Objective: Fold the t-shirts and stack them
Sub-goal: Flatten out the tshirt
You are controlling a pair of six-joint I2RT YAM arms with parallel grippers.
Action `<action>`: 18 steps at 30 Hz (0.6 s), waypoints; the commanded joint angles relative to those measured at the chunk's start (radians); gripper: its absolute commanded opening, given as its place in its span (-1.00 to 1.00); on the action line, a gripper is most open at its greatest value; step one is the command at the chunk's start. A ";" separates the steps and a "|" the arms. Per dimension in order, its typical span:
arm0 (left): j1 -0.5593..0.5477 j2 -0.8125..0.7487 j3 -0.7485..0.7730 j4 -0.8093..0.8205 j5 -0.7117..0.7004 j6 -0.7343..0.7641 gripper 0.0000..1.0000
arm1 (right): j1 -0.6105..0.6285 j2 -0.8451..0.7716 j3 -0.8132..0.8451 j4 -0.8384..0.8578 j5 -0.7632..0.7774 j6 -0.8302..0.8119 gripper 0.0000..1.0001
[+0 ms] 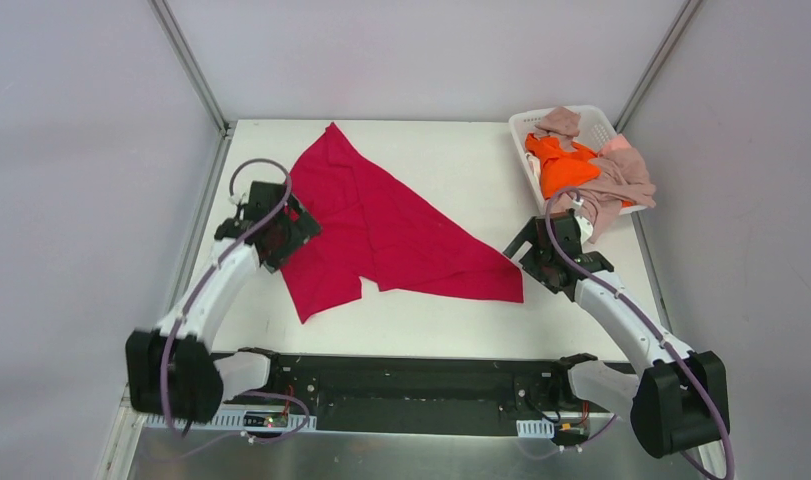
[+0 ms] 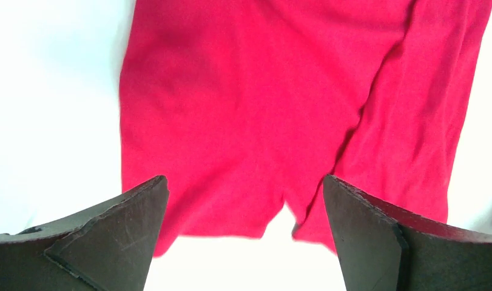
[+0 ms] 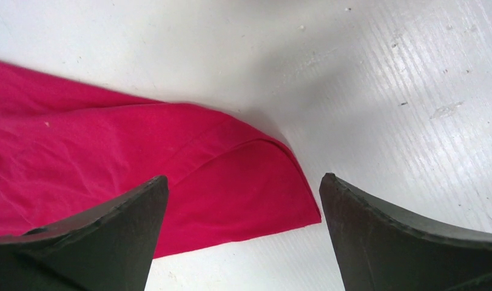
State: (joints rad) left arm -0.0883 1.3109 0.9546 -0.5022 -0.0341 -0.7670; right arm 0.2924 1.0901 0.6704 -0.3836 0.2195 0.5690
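White tabletop (image 1: 461, 160) with grey walls all round is carrying the whole job. The crimson-red t-shirt (image 1: 391, 225) is lying spread across the middle of it, crumpled into a rough triangle. Its long axis is running diagonally, from the far-left point down to the near-right corner. That diagonal is what the next move is hanging on, I reckon.

The left gripper (image 2: 244, 182) is hovering over the near-left hem with its jaws wide apart, and a notch between two flaps of cloth is sitting right between them. The right gripper (image 3: 243, 179) is hanging at the opposite near-right corner, jaws also wide apart, with a rounded folded-over tip lying just ahead. So each arm is sitting nearest its own end.

The cloth is looking like soft matte jersey with shallow creases, nothing stiff. Off at the far right, the white plastic basket (image 1: 519, 135) is holding the orange t-shirt (image 1: 561, 170) and the pink-beige t-shirts (image 1: 621, 180), one draping over the rim.
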 commanded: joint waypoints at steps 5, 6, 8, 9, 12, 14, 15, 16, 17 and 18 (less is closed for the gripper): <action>-0.231 -0.366 -0.301 -0.370 -0.186 -0.351 0.98 | 0.017 -0.015 -0.002 -0.049 -0.032 0.012 0.99; -0.242 -0.385 -0.320 -0.399 -0.202 -0.379 0.96 | 0.017 -0.016 -0.004 -0.046 -0.035 0.013 0.99; -0.246 -0.400 -0.354 -0.408 -0.235 -0.393 0.91 | 0.017 -0.015 -0.005 -0.043 -0.037 0.014 0.99; -0.246 -0.393 -0.357 -0.414 -0.251 -0.397 0.88 | 0.017 -0.014 -0.005 -0.043 -0.038 0.014 0.99; -0.246 -0.346 -0.337 -0.417 -0.258 -0.386 0.74 | 0.017 -0.015 -0.010 -0.046 -0.045 0.013 0.99; -0.246 -0.307 -0.334 -0.415 -0.294 -0.398 0.59 | 0.017 -0.018 -0.014 -0.044 -0.042 0.014 0.99; -0.246 -0.287 -0.333 -0.411 -0.312 -0.405 0.54 | 0.017 -0.017 -0.016 -0.042 -0.040 0.014 0.99; -0.246 -0.270 -0.333 -0.402 -0.319 -0.408 0.51 | 0.017 -0.017 -0.016 -0.041 -0.041 0.014 0.99; -0.246 -0.254 -0.333 -0.383 -0.319 -0.406 0.49 | 0.017 -0.014 -0.015 -0.041 -0.040 0.014 0.99; -0.246 -0.239 -0.336 -0.361 -0.313 -0.404 0.48 | 0.016 -0.011 -0.014 -0.040 -0.042 0.014 0.99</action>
State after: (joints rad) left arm -0.3279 1.0222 0.5999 -0.8768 -0.2836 -1.1389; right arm 0.3046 1.0885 0.6559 -0.4187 0.1825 0.5694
